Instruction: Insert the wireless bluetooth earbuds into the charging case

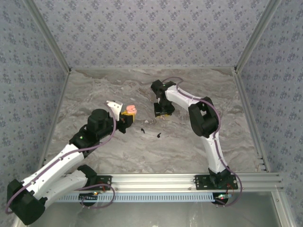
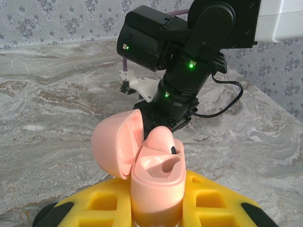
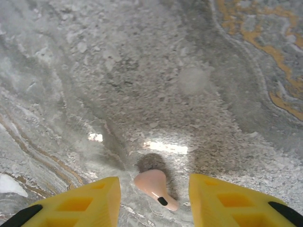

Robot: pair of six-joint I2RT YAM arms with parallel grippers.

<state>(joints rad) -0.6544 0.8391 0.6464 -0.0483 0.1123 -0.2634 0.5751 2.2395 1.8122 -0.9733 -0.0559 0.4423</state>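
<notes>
The right gripper (image 3: 154, 188), jaws apart astride the pink earbud (image 3: 151, 182) lying mid-table (image 3: 142, 71), should lower centred and pinch its bulb squarely, while the left gripper (image 2: 156, 215) holds the open charging case (image 2: 156, 187) clamped.

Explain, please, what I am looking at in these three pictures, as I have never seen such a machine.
Two robot arms are bolted at the near edge of a marble-patterned table. One picture looks down from above; the others come from a camera on each wrist. The left gripper is shut on an open pink charging case, with a seated pink earbud in it. The right gripper is open, a loose pink earbud lying on the table between its yellow fingers. Two black earbuds lie on the table too.
</notes>
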